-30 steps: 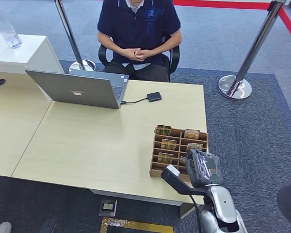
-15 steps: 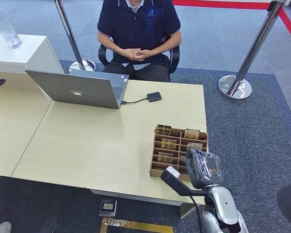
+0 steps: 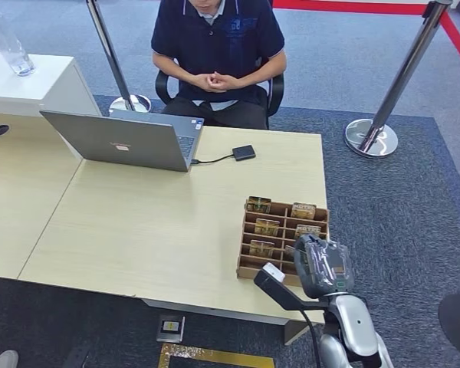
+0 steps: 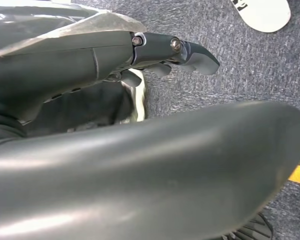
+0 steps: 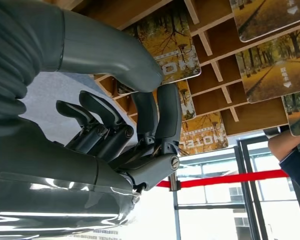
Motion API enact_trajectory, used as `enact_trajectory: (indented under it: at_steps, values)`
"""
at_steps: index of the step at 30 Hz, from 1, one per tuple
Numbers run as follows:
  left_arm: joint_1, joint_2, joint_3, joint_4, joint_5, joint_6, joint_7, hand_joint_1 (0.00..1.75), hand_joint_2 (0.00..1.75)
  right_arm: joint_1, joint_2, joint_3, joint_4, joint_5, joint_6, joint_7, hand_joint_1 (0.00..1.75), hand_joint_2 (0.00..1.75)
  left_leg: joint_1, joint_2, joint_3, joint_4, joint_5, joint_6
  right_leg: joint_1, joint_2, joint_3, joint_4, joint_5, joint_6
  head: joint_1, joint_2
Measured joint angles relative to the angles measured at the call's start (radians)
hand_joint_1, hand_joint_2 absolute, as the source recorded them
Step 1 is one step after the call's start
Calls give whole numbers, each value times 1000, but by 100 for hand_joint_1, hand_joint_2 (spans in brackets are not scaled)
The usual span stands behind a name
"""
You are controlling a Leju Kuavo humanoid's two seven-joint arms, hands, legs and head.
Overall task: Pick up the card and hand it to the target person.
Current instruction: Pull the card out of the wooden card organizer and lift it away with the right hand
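Note:
A wooden card rack point(image 3: 246, 270) stands at the table's near right corner, with several yellow-leaf cards point(image 3: 266, 227) upright in its slots. My right hand point(image 3: 323, 264) hangs over the rack's near right end. In the right wrist view its thumb point(image 5: 114, 57) lies across one face of a card point(image 5: 178, 52) while two dark fingers point(image 5: 167, 112) press at that card's other side; the card still sits in its slot. The person point(image 3: 219, 38) sits across the table with hands clasped. My left hand point(image 4: 171, 50) hangs over the carpet, holding nothing, fingers stretched out.
An open laptop point(image 3: 123, 142) and a small black drive point(image 3: 243, 152) on a cable lie at the table's far side. Stanchion bases point(image 3: 371, 138) stand on the carpet to the right and behind the laptop. A bottle point(image 3: 8, 42) stands on the white cabinet at far left.
The person's upper body has shifted slightly to the left. My right hand has stayed over the rack with barely any movement.

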Motion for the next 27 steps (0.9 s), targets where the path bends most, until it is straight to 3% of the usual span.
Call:
enact_trajectory:
  at_steps: [8, 12, 17, 22, 27]
  values:
    - [0, 0, 0, 0, -2, 1, 0, 0, 0, -16, 3, 0, 45, -7, -1, -2, 169, 175, 0, 0, 0, 0, 0, 0, 0, 0, 0, 0, 0, 0, 0, 0]
    - [0, 0, 0, 0, -2, 2, 0, 0, 0, -30, 11, 0, 73, -10, -9, -1, 81, 175, 0, 0, 0, 0, 0, 0, 0, 0, 0, 0, 0, 0, 0, 0]
    - [0, 0, 0, 0, -3, 2, 0, 0, 0, -37, 19, 0, 103, -10, -17, 0, 45, 175, 0, 0, 0, 0, 0, 0, 0, 0, 0, 0, 0, 0, 0, 0]
    - [0, 0, 0, 0, -4, 2, 0, 0, 0, -50, 21, 0, 114, -10, -28, 0, 39, 175, 0, 0, 0, 0, 0, 0, 0, 0, 0, 0, 0, 0, 0, 0]
    - [0, 0, 0, 0, -4, 1, 0, 0, 0, -54, 24, 0, 116, -10, -30, 3, 55, 175, 0, 0, 1, 0, 0, 0, 0, 0, 1, 0, 0, 0, 0, 0]
